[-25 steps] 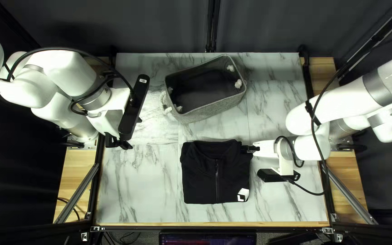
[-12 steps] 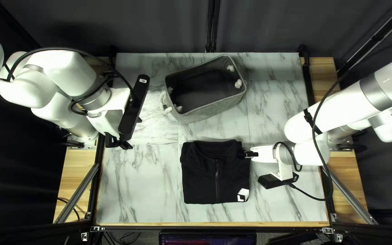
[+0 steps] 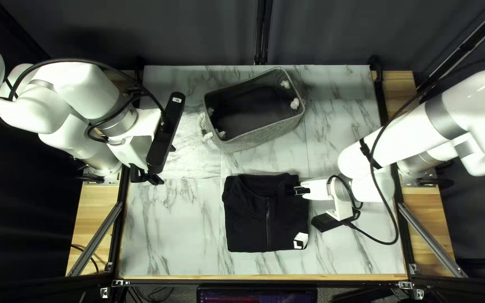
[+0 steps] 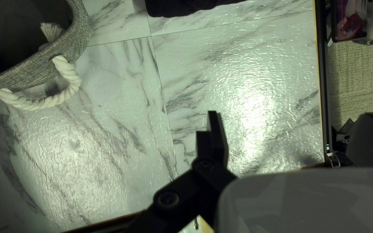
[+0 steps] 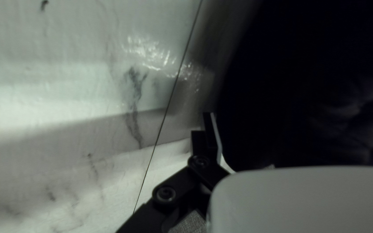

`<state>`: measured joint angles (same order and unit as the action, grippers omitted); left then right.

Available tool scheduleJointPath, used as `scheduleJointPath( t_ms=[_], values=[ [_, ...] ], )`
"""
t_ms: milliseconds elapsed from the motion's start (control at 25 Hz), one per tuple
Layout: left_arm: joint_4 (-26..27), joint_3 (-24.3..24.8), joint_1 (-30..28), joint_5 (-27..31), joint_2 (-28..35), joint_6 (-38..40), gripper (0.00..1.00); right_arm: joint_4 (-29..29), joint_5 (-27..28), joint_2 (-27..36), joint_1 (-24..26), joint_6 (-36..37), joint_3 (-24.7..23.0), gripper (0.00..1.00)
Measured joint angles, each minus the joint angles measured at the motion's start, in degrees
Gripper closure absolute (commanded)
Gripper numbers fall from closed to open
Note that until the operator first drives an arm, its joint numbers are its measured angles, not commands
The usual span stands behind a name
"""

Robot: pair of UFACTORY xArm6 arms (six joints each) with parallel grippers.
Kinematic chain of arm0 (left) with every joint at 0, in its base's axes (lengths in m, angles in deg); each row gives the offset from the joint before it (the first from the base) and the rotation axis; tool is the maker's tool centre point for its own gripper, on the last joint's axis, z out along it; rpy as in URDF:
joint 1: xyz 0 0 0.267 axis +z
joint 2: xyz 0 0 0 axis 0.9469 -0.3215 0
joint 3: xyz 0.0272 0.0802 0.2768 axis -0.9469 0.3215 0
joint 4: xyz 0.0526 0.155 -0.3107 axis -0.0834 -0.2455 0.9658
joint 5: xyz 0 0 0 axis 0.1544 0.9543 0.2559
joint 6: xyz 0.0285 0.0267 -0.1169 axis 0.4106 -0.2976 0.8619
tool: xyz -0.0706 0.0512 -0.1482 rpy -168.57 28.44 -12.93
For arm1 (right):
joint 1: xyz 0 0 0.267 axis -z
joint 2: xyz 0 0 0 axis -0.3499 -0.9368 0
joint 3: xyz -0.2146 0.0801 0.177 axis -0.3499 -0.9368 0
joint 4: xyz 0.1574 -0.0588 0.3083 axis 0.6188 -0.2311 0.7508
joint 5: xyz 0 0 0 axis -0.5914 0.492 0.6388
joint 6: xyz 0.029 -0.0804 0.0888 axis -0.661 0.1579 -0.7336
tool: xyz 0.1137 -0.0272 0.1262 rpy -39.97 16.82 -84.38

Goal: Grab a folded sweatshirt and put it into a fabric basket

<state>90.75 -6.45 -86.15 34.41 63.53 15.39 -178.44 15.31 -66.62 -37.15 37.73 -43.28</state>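
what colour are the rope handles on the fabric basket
Off-white; the left wrist view shows the twisted rope handle best, against the basket's grey weave.

The left gripper (image 3: 155, 178) reaches out on black links (image 4: 182, 185) over a white tabletop (image 4: 121, 103) with grey marble veins, thin seams and two bright glare patches. Ahead and off to one side is part of the grey woven basket (image 4: 77, 32), its thick white rope handle (image 4: 48, 101) looping from the outer wall and a frayed rope end (image 4: 51, 31) showing inside the rim. The edge of the black sweatshirt (image 4: 186, 6) lies farther ahead, apart from the basket. Beyond the table's dark border rail (image 4: 321, 64) is beige carpet (image 4: 359, 82).
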Motion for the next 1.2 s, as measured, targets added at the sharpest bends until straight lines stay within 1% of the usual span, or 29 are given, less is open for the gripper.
scheduleJointPath(
  t_ms=[280,560,680,720,760,1040,1200],
  values=[
    [0.0,0.0,0.0,0.0,0.0,0.0,0.0,1.95,1.02,0.11,-0.94,1.78,0.19,0.0],
    [0.0,0.0,0.0,0.0,0.0,0.0,0.0,-1.69,0.67,-2.13,-0.63,-1.21,1.71,0.0],
    [0.0,0.0,0.0,0.0,0.0,0.0,0.0,-1.59,0.48,-2.62,-0.68,-1.06,2.16,0.0],
    [0.0,0.0,0.0,0.0,0.0,0.0,0.0,-1.35,0.44,-2.6,-0.7,-0.8,2.19,0.19],
    [0.0,0.0,0.0,0.0,0.0,0.0,0.0,-1.12,0.41,-2.5,-0.7,-0.52,2.16,1.0],
    [0.0,0.0,0.0,0.0,0.0,0.0,0.0,-1.49,0.11,-2.02,-0.55,-0.41,2.15,0.99],
    [0.0,0.0,0.0,0.0,0.0,0.0,0.0,-1.45,-0.11,-1.99,-0.37,-0.33,2.16,1.0]
  ],
)
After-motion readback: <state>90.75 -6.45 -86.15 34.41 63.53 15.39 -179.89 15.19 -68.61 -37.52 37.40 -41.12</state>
